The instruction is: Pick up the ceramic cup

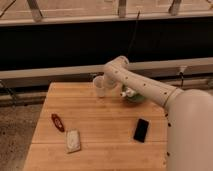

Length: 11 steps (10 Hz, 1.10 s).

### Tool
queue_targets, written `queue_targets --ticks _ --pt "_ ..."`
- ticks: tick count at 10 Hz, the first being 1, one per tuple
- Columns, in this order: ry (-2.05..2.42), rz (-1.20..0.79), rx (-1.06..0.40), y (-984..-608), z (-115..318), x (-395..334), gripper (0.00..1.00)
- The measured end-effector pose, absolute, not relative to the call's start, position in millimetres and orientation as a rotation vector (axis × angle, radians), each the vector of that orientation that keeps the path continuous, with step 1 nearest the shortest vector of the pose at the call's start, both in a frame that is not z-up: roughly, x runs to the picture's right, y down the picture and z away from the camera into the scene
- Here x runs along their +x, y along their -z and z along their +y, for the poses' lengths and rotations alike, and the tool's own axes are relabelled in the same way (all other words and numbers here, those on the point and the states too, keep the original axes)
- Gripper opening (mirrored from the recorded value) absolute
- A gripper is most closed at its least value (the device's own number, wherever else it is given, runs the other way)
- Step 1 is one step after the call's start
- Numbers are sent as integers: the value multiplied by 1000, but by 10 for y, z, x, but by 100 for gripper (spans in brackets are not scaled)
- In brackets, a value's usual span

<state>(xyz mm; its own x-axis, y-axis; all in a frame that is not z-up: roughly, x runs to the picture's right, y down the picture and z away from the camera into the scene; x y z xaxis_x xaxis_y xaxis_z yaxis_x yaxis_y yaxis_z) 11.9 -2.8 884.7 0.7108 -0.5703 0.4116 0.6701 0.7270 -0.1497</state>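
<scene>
Ceramic cup (100,85): pale, upright, at the far edge of the wooden table (100,125), about midway along it.
Gripper (106,83): right at the cup, at the end of the white arm (142,87) reaching in from the right; whether it grips the cup I cannot tell.
Green bowl (134,97): just right of the cup, partly hidden under the arm.
Black phone (141,130): flat, towards the right edge.
Red object (57,121): near the left edge.
Pale packet (73,140): towards the near left corner.
</scene>
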Motion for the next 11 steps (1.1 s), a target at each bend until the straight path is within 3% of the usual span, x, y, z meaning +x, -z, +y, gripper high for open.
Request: queue_targets --ticks 11 --pt "720 -358 -285 -8515 -166 82 0"
